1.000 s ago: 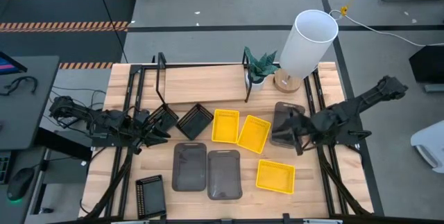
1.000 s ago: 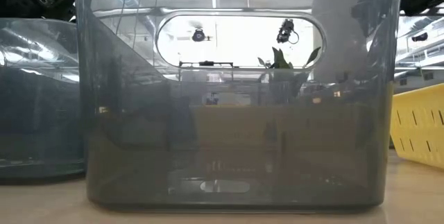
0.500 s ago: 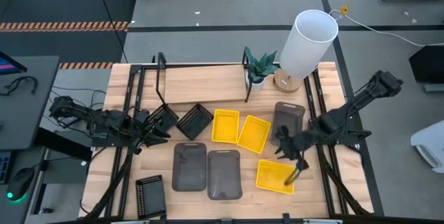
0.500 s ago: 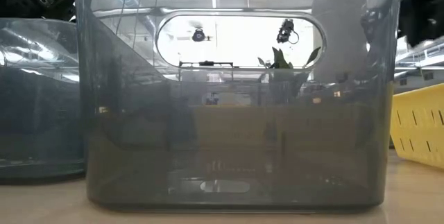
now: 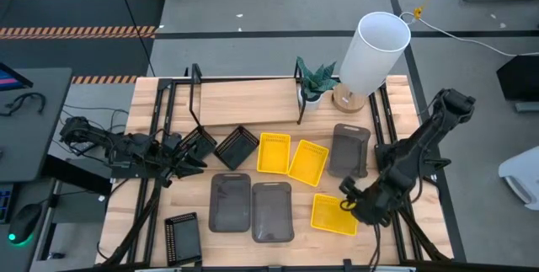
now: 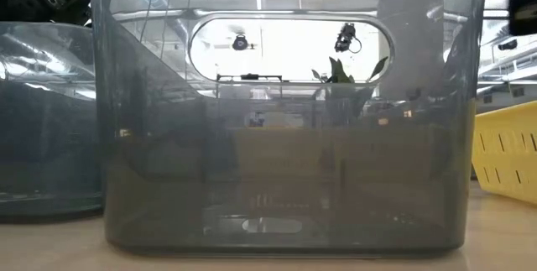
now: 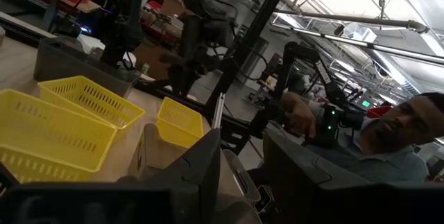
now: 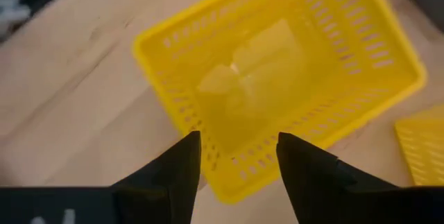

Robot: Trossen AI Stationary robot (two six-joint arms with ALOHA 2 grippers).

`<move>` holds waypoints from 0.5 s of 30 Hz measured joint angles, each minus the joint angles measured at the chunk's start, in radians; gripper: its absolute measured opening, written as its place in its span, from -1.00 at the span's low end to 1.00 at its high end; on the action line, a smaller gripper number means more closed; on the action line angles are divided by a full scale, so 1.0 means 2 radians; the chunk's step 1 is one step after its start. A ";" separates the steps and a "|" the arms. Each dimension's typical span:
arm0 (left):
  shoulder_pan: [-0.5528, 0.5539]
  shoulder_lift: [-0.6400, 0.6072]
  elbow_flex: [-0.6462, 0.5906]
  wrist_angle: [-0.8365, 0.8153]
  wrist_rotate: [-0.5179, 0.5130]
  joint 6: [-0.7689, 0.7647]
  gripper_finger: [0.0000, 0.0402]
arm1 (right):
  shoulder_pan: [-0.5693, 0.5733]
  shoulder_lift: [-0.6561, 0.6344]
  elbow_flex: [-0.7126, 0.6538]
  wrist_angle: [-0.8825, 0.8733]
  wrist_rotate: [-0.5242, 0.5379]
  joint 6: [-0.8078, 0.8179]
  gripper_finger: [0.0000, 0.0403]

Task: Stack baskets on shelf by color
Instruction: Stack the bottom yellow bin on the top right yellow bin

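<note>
the right gripper (image 8: 232, 165) hangs over the near rim of the lone yellow basket (image 5: 333, 214) at the front right of the desk (image 5: 387, 242), its fingers (image 8: 173, 172) spread wide with nothing between them, one on each side of the basket wall. the left gripper (image 5: 187, 161) waits at the left side of the desk, next to two black slatted baskets (image 5: 221, 146); its fingers are partly open.

none of the baskets is on the shelf (image 5: 244, 101) yet; its wooden board at the back of the desk is bare. two more yellow baskets (image 5: 291, 156) lie side by side mid-desk, three smoky grey baskets (image 5: 251, 209) sit near them, and a third black basket (image 5: 182, 238) lies at the front left corner.

the likely trouble here is the grip itself. the wall is thin, slatted plastic, so a pinch near the corner could let the basket tilt or slip during the lift. carrying it back to the shelf, the arm passes close to the white lamp (image 5: 370, 51) and the small potted plant (image 5: 315, 81), either of which could be knocked.
</note>
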 joint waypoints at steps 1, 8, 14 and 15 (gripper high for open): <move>0.000 0.000 0.000 0.000 0.000 0.000 -0.42 | 0.006 0.010 0.009 -0.011 0.003 -0.003 -0.03; 0.000 0.000 0.000 0.000 0.000 0.000 -0.42 | 0.034 0.073 0.075 -0.071 0.006 -0.014 -0.10; 0.000 0.000 0.000 0.000 0.000 0.000 -0.42 | 0.043 0.118 0.136 -0.136 0.007 -0.017 -0.14; 0.000 0.000 0.000 0.000 0.000 0.000 -0.42 | 0.045 0.124 0.146 -0.143 0.007 -0.017 -0.14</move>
